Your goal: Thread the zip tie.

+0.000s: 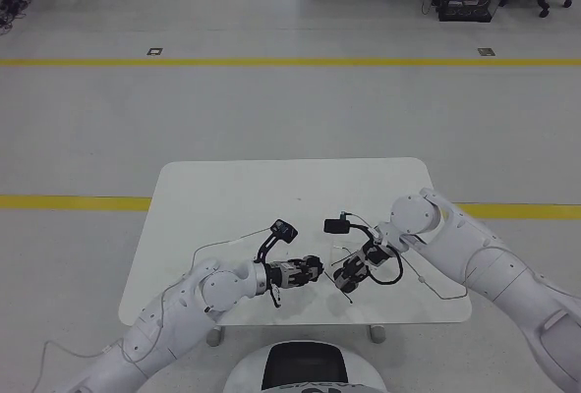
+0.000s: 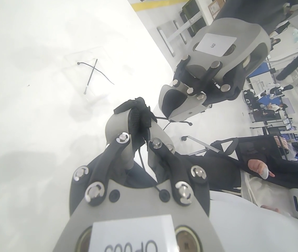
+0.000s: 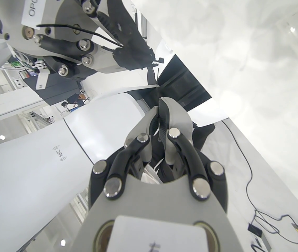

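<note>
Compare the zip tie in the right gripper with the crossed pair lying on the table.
The held zip tie is pinched in the shut right gripper, off the table; the crossed pair lies loose on it. It runs straight toward the left gripper; one of the pair is curved. All are thin and black.

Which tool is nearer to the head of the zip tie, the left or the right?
Left. The left tool pinches the zip tie right beside its head. The right tool holds the tail farther off, its tip aimed at the head.
</note>
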`<action>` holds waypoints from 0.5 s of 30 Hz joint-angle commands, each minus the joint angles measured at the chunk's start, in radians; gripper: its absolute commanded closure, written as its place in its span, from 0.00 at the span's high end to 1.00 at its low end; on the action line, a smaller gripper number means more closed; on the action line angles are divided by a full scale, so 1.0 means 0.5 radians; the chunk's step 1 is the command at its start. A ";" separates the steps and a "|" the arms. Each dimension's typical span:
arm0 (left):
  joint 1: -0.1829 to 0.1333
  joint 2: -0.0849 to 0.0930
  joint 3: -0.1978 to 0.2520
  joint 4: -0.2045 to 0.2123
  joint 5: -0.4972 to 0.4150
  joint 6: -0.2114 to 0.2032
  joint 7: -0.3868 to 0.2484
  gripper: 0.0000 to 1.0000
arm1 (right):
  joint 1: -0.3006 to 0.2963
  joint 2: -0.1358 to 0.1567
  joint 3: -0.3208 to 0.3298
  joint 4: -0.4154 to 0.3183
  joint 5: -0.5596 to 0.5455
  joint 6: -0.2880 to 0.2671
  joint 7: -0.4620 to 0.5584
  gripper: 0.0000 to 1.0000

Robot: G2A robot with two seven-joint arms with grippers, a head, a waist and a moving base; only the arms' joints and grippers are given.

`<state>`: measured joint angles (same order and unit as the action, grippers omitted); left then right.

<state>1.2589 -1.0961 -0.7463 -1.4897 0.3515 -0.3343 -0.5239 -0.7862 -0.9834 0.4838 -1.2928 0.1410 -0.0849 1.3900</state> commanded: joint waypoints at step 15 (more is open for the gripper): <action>0.000 0.013 0.005 -0.018 0.008 -0.006 -0.008 0.00 | -0.002 -0.006 0.009 0.013 -0.002 -0.001 0.000 0.00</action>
<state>1.2591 -1.0899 -0.7444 -1.4980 0.3549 -0.3366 -0.5275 -0.7871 -0.9867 0.4877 -1.2860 0.1404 -0.0854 1.3900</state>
